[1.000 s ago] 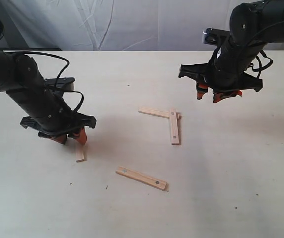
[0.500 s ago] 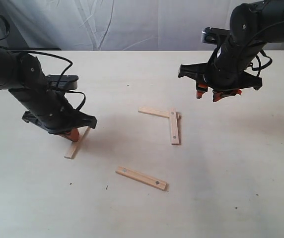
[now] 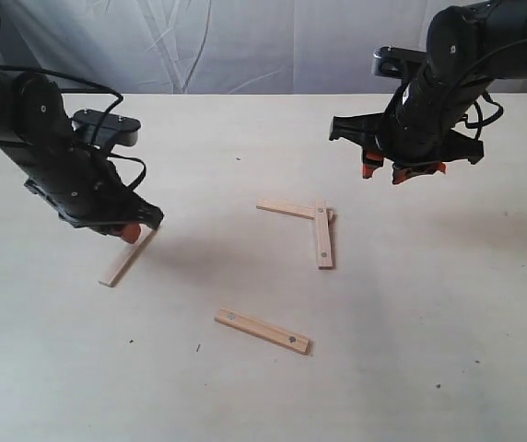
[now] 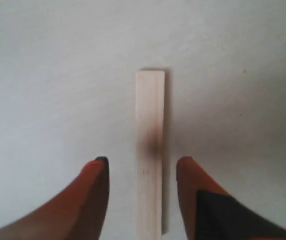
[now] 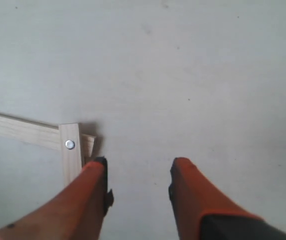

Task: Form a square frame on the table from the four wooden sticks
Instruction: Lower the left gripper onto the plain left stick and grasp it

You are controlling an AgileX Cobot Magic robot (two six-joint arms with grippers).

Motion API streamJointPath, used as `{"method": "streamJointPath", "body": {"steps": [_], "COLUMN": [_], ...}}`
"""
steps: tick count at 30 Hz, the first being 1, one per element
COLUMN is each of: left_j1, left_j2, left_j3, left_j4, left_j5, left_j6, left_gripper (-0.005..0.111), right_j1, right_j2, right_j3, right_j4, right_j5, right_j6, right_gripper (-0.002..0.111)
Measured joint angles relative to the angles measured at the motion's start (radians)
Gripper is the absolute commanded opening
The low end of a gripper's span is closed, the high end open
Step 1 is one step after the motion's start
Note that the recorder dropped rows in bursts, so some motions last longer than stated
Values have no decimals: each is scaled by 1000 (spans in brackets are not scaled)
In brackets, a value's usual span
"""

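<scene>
A plain wooden stick (image 3: 126,259) lies slanted on the table (image 3: 245,387) at the left. My left gripper (image 3: 131,231) hovers over its far end, open. In the left wrist view this stick (image 4: 149,130) runs between the orange fingertips (image 4: 97,172) with a gap on each side, the left gripper (image 4: 142,162) not touching it. Another plain stick (image 3: 286,208) and a dotted stick (image 3: 323,236) form an L at mid-table. A second dotted stick (image 3: 262,331) lies alone nearer the front. My right gripper (image 3: 397,172) hangs open and empty behind and right of the L; the right wrist view (image 5: 140,162) shows the L's corner (image 5: 71,145) beside one finger.
A white cloth backdrop (image 3: 245,46) hangs behind the table's far edge. Small dark specks (image 3: 198,347) dot the tabletop. Black cables (image 3: 107,101) loop off the left arm.
The left gripper has moved left and back across the table. The plain stick beneath it went from pointing nearly straight front to back to lying slantwise. The right arm has barely moved.
</scene>
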Motion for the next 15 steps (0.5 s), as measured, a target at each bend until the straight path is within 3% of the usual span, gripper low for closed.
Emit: {"method": "streamJointPath", "body": {"steps": [8, 13, 15], "left_j1": [0, 0, 0], "left_j2": [48, 56, 56], "left_j3": [67, 69, 69], "left_j4": [-2, -4, -4], "left_j5": [-54, -68, -68], "left_j6": [76, 78, 79], "left_gripper": [45, 6, 0], "right_j1": [0, 0, 0], "right_j2": [0, 0, 0], "right_j3": [0, 0, 0], "right_j4": [0, 0, 0], "right_j5": [-5, -6, -6], "right_j6": [-2, -2, -2], "right_gripper": [41, 40, 40]}}
